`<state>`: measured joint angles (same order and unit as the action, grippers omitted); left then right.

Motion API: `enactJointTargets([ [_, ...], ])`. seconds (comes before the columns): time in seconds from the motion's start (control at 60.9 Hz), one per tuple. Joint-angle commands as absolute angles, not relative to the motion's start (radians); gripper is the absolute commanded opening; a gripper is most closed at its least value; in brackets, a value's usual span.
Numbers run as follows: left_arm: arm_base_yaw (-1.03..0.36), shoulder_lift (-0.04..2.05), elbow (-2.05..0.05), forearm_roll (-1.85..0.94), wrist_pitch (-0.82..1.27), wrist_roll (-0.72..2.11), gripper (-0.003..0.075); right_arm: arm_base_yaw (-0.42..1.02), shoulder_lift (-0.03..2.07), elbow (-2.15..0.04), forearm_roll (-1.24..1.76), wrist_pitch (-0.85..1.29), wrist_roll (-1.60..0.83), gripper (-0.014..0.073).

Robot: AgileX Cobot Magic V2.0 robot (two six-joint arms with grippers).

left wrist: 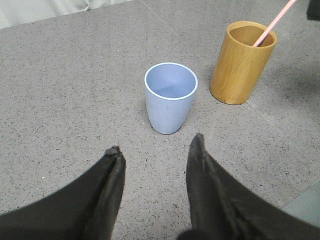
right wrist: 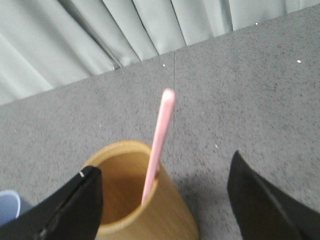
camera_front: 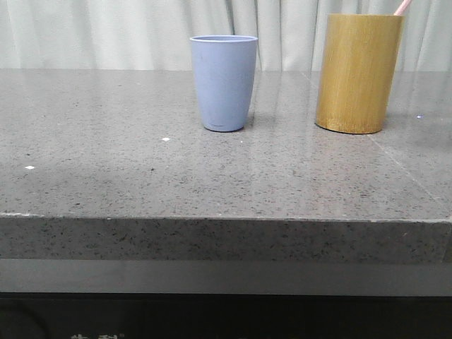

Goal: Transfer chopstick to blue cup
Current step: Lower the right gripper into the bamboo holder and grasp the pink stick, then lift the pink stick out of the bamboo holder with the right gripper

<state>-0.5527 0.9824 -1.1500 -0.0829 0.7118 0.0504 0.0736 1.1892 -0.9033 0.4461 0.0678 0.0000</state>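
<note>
The chopstick [right wrist: 157,145] is a thin, straight, pale pink stick with a rounded tip, standing tilted inside the bamboo cylinder [camera_front: 358,73], a yellow-brown tube with vertical grain and a thick rim. Near it on its left in the front view stands the blue cup [camera_front: 223,82], matte, pale blue-grey, handleless, tapering to its base, upright and hollow. Both rest on a speckled grey stone tabletop [camera_front: 106,176] with a thick front edge; pleated pale curtains [camera_front: 106,32] hang behind. The left end effector [left wrist: 155,152] is released, black fingers spread before the cup. The right end effector [right wrist: 165,200] is released above the cylinder, fingers either side of the stick, not touching it
</note>
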Motion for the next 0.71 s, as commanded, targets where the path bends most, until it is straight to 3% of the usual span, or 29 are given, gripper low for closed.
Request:
enactJointTargets([
  [0.0,-0.549,0.974,-1.174,-0.098,0.635,0.043,0.0293,0.074,1.225,-0.991,0.467,-0.021,-0.009,0.054],
  [0.213,-0.549,0.974,-1.174,-0.098,0.635,0.043,0.0293,0.074,1.342,-1.116,0.468,0.017,-0.009,0.0499],
  [0.427,-0.549,0.974,-1.174,-0.098,0.635,0.043,0.0293,0.074,1.381,-1.161,0.468,0.071,-0.009,0.0227],
  [0.69,-0.549,0.974,-1.174,-0.094,0.635,0.043,0.0293,0.074,1.381,-1.168,0.467,0.084,-0.012,-0.0019],
])
